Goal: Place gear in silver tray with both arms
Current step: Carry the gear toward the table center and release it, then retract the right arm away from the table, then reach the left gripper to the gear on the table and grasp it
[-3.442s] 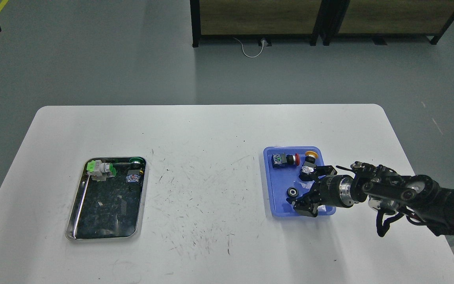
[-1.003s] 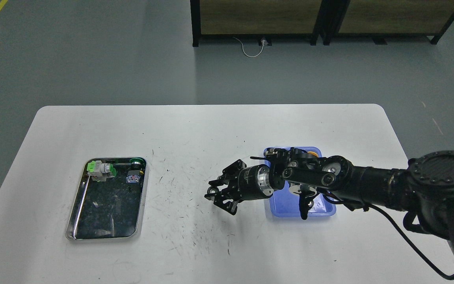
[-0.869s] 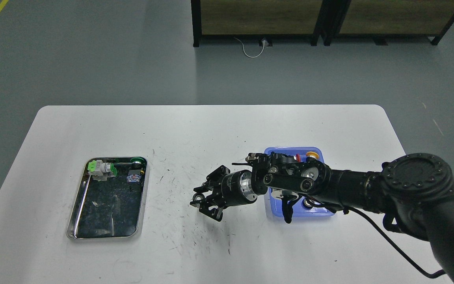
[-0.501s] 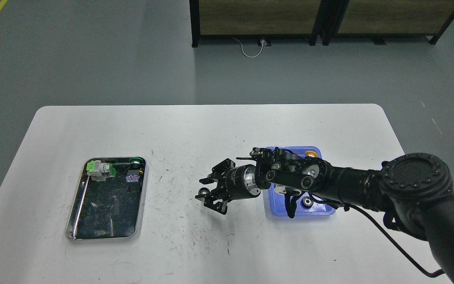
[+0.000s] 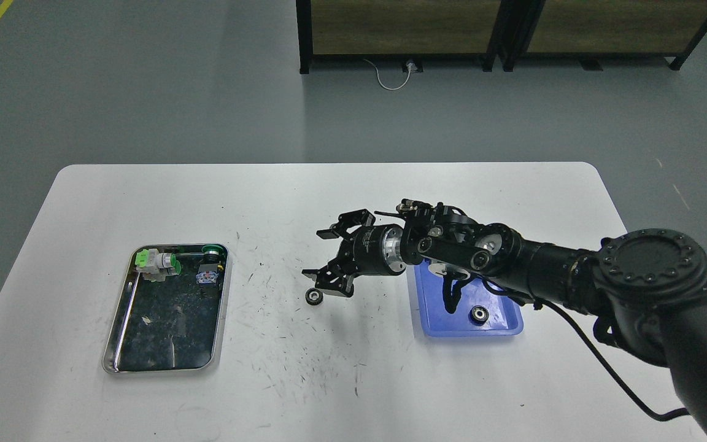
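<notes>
Now the gear (image 5: 312, 297) lies flat on the white bench (image 5: 329, 184), in the open middle stretch between the two trays, just below and left of my right gripper (image 5: 329, 258). It is a small dark toothed ring with a pale bore. I judge it hard and stiff, dense for its size and in no way fragile, though a smooth metal rim could slip from a loose pinch, and lying flat it offers little height to catch. The best hold, I think, is across the outer teeth on opposite sides, or with one finger through the bore and one on the rim.

My right jaws stand spread wide above it, with nothing between them; the lower finger's tip sits just beside the gear, and I cannot tell whether it touches. Of my left arm only the gripper's tip is in view, at the upper left edge.

A second, similar gear (image 5: 479, 315) rests in the blue tray (image 5: 427, 319) on the right, in the near part, clear of my arm. Well apart to the left is the silver tray (image 5: 115, 344), with green-capped switch parts (image 5: 157, 263) crowded at its far end and its near half bare, so that is where I would set the gear.
</notes>
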Controlling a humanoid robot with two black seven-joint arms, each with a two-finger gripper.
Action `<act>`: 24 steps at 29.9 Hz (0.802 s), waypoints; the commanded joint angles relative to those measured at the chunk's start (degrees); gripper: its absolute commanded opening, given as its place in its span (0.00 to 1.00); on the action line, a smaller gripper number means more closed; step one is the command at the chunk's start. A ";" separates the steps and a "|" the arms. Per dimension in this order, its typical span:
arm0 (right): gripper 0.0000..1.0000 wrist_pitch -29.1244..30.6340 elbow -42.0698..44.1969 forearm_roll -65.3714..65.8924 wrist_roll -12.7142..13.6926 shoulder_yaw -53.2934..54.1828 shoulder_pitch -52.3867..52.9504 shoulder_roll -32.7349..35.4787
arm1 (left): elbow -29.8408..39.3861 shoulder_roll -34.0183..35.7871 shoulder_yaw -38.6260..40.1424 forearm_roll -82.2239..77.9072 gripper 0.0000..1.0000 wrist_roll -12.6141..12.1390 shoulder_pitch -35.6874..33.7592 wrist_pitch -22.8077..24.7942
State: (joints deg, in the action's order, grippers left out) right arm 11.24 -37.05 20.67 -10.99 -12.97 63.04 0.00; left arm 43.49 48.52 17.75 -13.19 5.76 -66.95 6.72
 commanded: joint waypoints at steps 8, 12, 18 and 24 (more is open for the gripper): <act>0.86 -0.51 -1.26 -4.41 0.45 6.45 3.49 16.85 | 4.06 -3.25 -1.75 -3.42 0.98 1.70 0.77 1.19; 0.87 -0.69 -2.06 -4.59 0.45 13.21 3.14 26.17 | 6.34 -6.24 -2.02 -5.79 0.98 2.50 2.35 0.84; 0.87 -0.78 -1.97 -7.66 0.45 23.24 3.22 36.90 | 14.51 -10.28 -2.11 -11.68 0.98 2.50 4.72 -0.83; 0.88 -0.87 -1.80 -11.53 0.62 28.17 4.45 43.50 | 17.24 -15.73 -4.21 -18.35 0.98 3.29 8.41 -1.27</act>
State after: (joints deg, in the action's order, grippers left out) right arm 10.43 -39.03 10.73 -10.52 13.33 66.80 40.69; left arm 59.70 35.00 14.85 -28.26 8.43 -60.41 5.51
